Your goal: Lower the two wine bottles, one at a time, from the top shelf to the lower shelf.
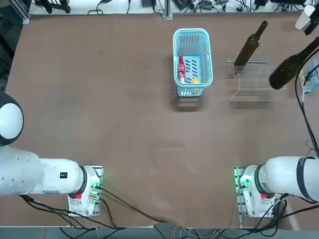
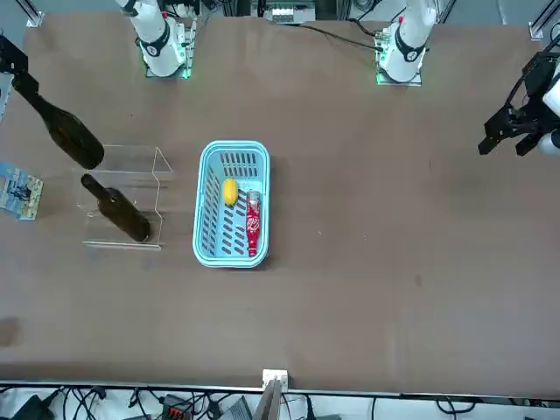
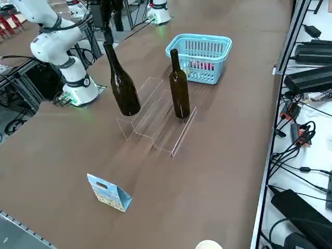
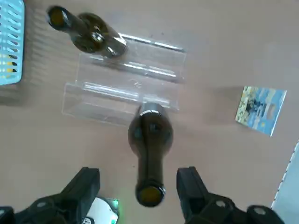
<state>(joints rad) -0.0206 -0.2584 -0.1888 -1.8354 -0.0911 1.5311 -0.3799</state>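
Observation:
The clear acrylic stand sits at the table's right. One dark wine bottle stands upright on the stand's far step, which looks like the lower shelf. The other wine bottle stands on the step nearer the robot, seemingly the top shelf, at the end by the table's right edge. My right gripper hangs over this bottle, open. The bottle's mouth rises between the fingers with a gap on both sides. In the front view the gripper sits at this bottle's neck.
A light-blue basket holding a red item and a yellow one stands left of the stand. A small blue printed card lies near the table's right edge. A white cup is at the far right corner.

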